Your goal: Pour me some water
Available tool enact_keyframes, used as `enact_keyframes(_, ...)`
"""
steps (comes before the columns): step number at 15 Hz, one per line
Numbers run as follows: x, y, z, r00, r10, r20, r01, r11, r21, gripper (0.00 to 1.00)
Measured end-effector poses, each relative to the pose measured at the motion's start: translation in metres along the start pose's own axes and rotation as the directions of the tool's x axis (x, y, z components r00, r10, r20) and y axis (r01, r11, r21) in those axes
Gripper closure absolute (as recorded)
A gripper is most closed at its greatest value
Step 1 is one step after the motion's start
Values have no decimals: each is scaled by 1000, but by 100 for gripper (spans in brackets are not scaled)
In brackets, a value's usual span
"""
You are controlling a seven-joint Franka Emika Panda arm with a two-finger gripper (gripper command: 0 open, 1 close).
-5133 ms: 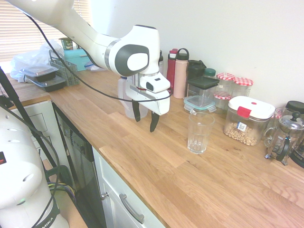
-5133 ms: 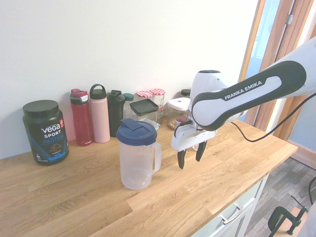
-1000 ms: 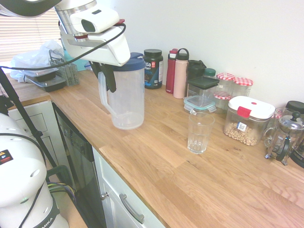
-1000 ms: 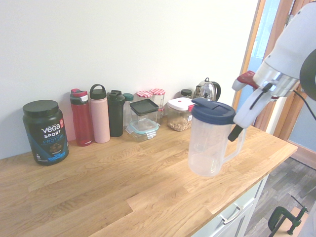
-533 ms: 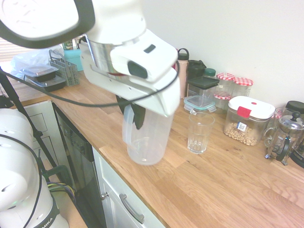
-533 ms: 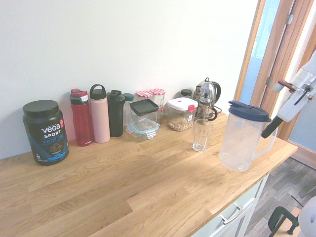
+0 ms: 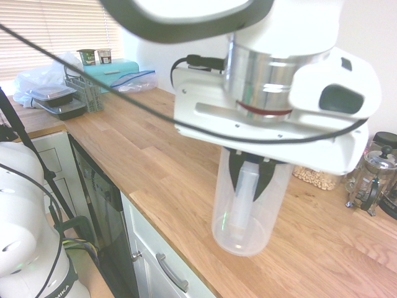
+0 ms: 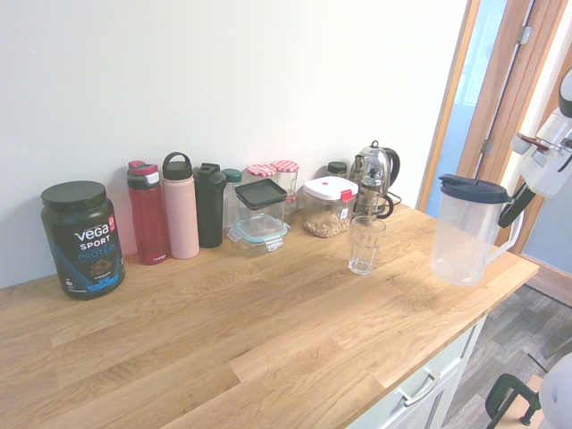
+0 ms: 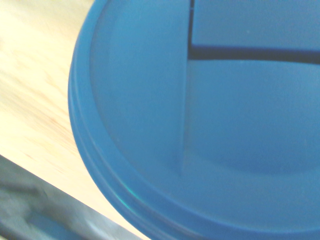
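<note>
- Second exterior view, left to right along the counter (image 8: 268, 331): black tub (image 8: 80, 239) by the wall; red bottle (image 8: 147, 213), pink bottle (image 8: 180, 206) and black bottle (image 8: 211, 205) side by side; lidded box (image 8: 261, 211); jars (image 8: 273, 175) behind it; nut container (image 8: 325, 206); kettle (image 8: 374, 177) at the back.
- Glass (image 8: 365, 244) upright and empty, in front of nut container and kettle, apart from both.
- Jug (image 8: 471, 229) with blue lid, upright near the counter's right end, well right of the glass; base seemingly just above the wood, contact unclear.
- Gripper (image 8: 518, 207) at frame's right edge, clamped tight on the jug's handle, pointing steeply down.
- First exterior view: arm fills the upper frame; jug (image 7: 251, 208) hanging below the gripper (image 7: 251, 180), dark fingers (image 7: 268, 178) pinching the handle; glass hidden.
- Wrist view: blue lid (image 9: 210, 115) close up, blurred; wood counter (image 9: 35, 95) beside it.
</note>
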State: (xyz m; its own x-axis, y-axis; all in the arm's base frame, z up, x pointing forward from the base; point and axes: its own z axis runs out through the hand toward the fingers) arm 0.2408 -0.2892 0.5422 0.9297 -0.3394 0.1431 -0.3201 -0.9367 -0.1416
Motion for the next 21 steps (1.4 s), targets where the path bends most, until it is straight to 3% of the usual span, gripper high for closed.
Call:
enact_keyframes(4, 66, -61, 20, 982, -156, 102, 172, 969, -179, 100)
enact_keyframes(8, 105, -90, 25, 951, -230, 208, 294, 883, -366, 100)
enact_keyframes(15, 121, -151, 35, 924, -199, 325, 354, 765, -538, 100)
enact_keyframes(21, 133, -186, 49, 921, -169, 352, 359, 718, -596, 100)
